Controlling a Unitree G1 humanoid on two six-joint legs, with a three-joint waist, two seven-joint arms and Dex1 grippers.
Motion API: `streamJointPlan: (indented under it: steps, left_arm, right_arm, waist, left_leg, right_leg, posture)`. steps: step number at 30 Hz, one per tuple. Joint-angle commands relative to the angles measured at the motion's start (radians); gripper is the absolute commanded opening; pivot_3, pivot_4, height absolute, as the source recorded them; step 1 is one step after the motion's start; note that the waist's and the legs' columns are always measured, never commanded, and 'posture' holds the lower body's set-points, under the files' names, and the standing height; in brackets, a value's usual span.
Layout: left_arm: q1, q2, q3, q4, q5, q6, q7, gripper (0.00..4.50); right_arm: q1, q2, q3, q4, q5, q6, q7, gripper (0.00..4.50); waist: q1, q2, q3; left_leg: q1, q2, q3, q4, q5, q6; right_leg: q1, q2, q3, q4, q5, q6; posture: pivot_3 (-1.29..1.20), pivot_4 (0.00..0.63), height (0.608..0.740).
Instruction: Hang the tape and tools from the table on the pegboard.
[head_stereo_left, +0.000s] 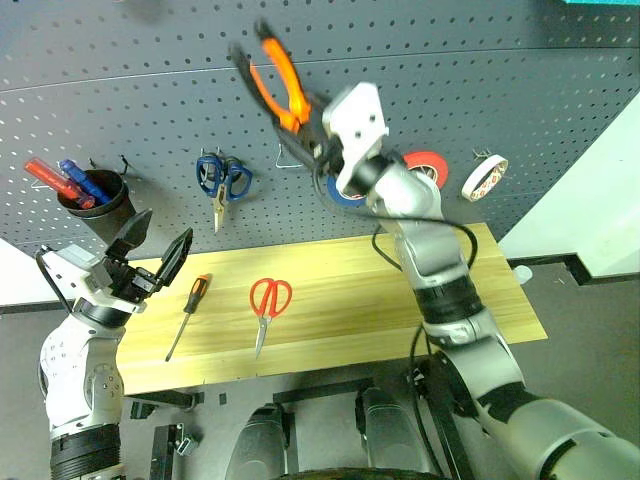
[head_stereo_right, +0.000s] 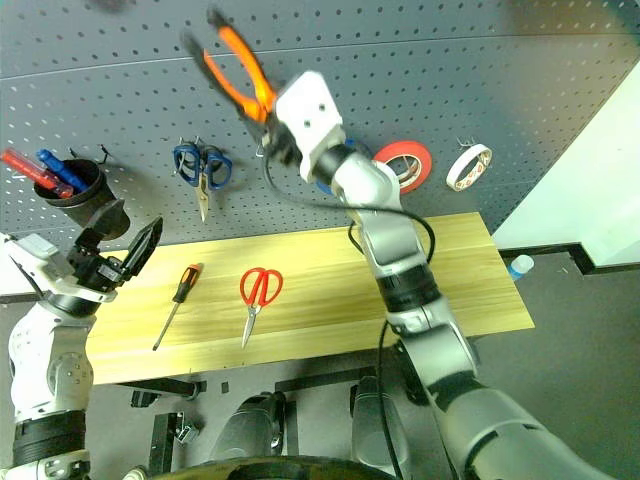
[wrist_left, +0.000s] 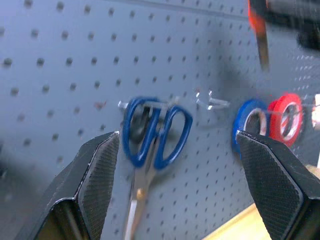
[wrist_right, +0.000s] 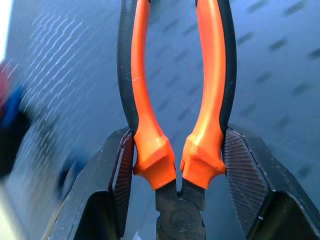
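The tape (head_stereo_left: 484, 177) was hung on the pegboard (head_stereo_left: 150, 90); the pliers (head_stereo_left: 277, 75) were clamped in the right pincer (head_stereo_left: 318, 140). The left pincer (head_stereo_left: 150, 250) was apart; screwdriver (head_stereo_left: 187, 315) and red scissors (head_stereo_left: 268, 305) were left on the counter (head_stereo_left: 350, 300).

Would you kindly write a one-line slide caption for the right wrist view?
Right gripper clamps the orange-and-black pliers by their handles, raised before the grey pegboard.

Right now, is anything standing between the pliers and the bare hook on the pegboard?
Nothing visible does. The right end effector holds the pliers up before the pegboard, above the bare hook.
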Motion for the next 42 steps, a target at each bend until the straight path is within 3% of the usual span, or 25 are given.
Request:
streamJointPlan:
  steps: [1,17,31,42]
  left_arm:
    - [-0.016,0.009,0.011,0.016,-0.014,-0.037,-0.032,3.90]
    - [0.002,0.002,0.013,0.076,-0.023,-0.071,-0.094,3.90]
    - [0.192,-0.003,0.023,-0.188,-0.132,0.040,-0.047,3.90]
    - [0.202,-0.001,0.002,-0.301,-0.131,0.108,0.027,3.90]
  right_arm:
    - [-0.074,0.037,-0.037,0.121,0.027,-0.120,-0.020,2.26]
    - [-0.182,0.170,-0.087,0.551,0.031,-0.478,-0.051,2.26]
    - [-0.185,0.165,-0.113,0.640,0.023,-0.678,-0.057,2.26]
    - [-0.195,0.151,-0.122,0.753,-0.004,-0.763,-0.088,2.26]
  waist:
    - [0.003,0.000,0.000]
    - [0.014,0.001,0.001]
    - [0.017,0.001,0.035]
    - [0.016,0.000,0.051]
  left_leg:
    - [0.000,0.000,0.000,0.000,0.000,0.000]
    - [0.000,0.000,0.000,-0.001,0.000,0.000]
    - [-0.001,0.001,-0.001,-0.001,0.000,0.000]
    - [-0.001,0.001,-0.001,-0.001,0.000,0.000]
  right_leg:
    - [0.000,0.000,0.000,0.000,0.000,0.000]
    - [-0.001,0.000,0.000,0.000,0.000,0.000]
    - [-0.002,0.001,0.001,0.002,-0.002,-0.003]
    - [-0.002,0.001,0.001,0.003,-0.002,-0.003]
  posture:
    - [-0.06,0.126,0.730]
    - [-0.03,0.149,0.730]
    - [0.01,0.214,0.730]
    - [0.02,0.231,0.730]
